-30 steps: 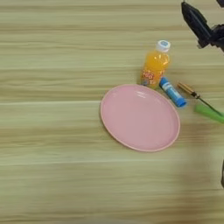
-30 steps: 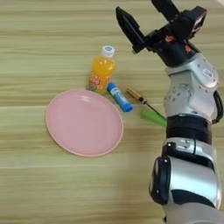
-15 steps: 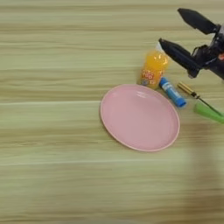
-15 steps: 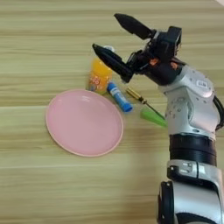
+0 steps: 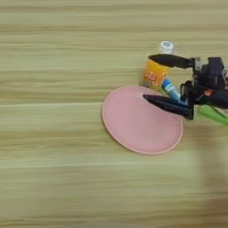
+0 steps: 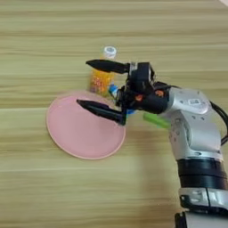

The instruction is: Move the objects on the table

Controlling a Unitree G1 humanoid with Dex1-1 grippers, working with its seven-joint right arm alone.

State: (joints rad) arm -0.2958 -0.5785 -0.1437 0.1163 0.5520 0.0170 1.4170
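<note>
A round pink plate lies in the middle of the table. Just behind its far right rim stands a small orange-drink bottle with a white cap. My right gripper reaches in from the right, open, with its two black fingers spread wide. One finger crosses the bottle's neck and the other hangs over the plate's far right part. Nothing is held. Part of a green object shows, to the right of the plate; the screwdriver is behind the gripper.
A small blue cylinder lies between the bottle and the screwdriver, partly covered by the gripper. My silver forearm runs down the right side of the right eye view.
The gripper has swung down and to the left from the far right of the table, over the bottle and plate, still open. Plate, bottle and screwdriver have not moved.
</note>
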